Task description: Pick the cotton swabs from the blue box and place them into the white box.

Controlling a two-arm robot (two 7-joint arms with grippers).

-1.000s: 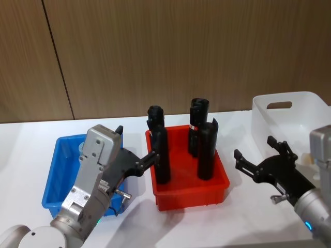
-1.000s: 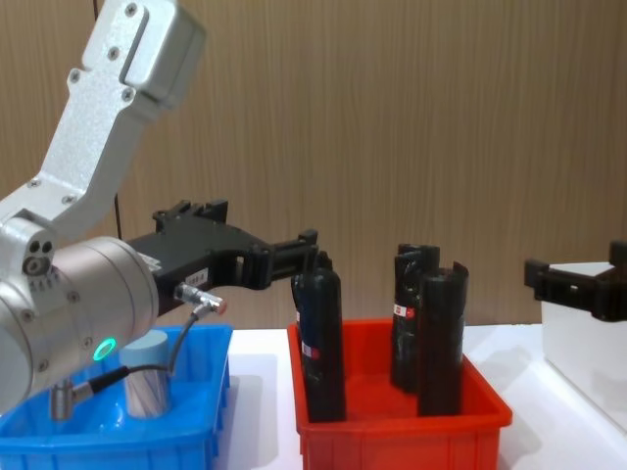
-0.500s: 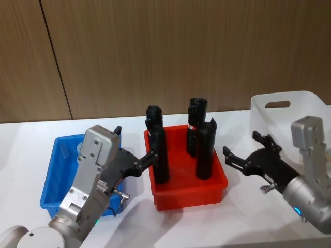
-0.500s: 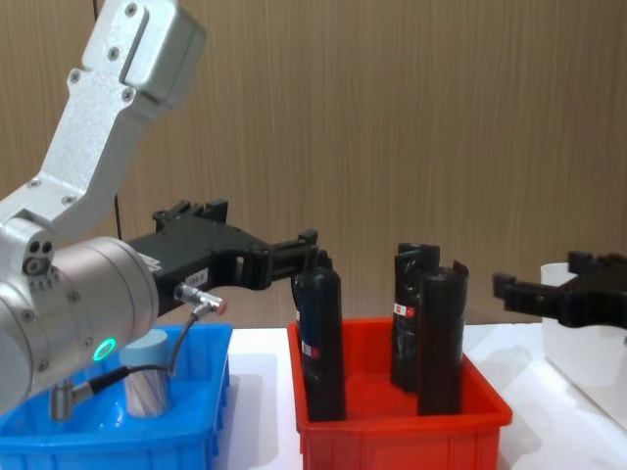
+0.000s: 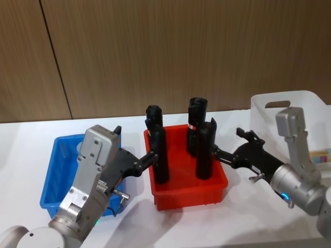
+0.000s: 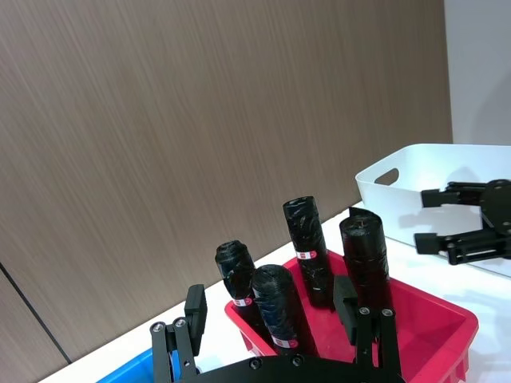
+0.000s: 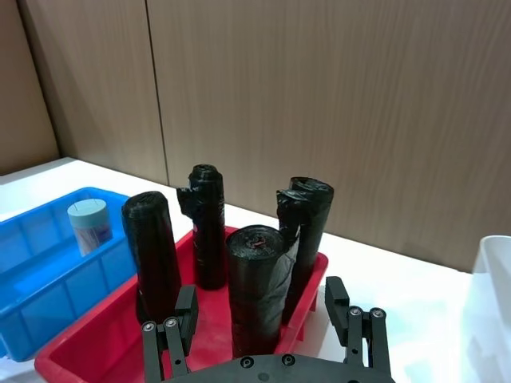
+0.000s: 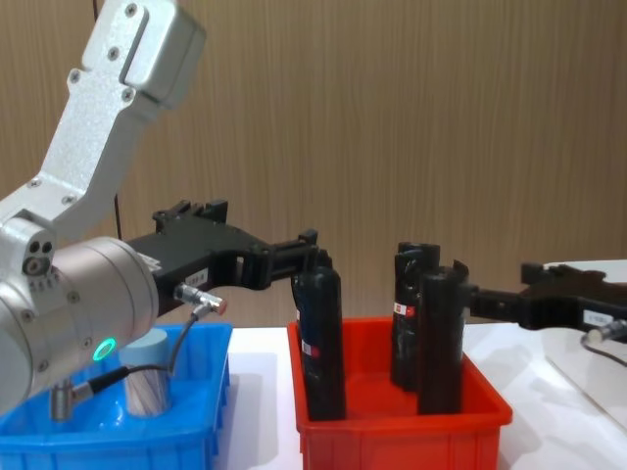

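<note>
One cotton swabs jar (image 8: 146,376) with a grey-blue lid (image 7: 87,213) stands in the blue box (image 5: 50,178) at the left. The arm above hides most of it in the head view. My left gripper (image 5: 137,145) hangs open over the blue box's right side, its fingers (image 6: 196,307) pointing toward the red bin, nothing between them. My right gripper (image 5: 229,143) is open and empty just off the red bin's right rim, beside a black cylinder. The white box (image 5: 282,105) stands at the far right, behind the right arm.
A red bin (image 5: 187,195) sits between the two boxes and holds several tall black cylinders (image 5: 157,152). A wood-panel wall runs behind the white table (image 5: 238,217). Bare tabletop lies in front of the bins.
My right gripper has swung left from beside the white box to the red bin's right rim, still open. The left arm and the jar have not moved.
</note>
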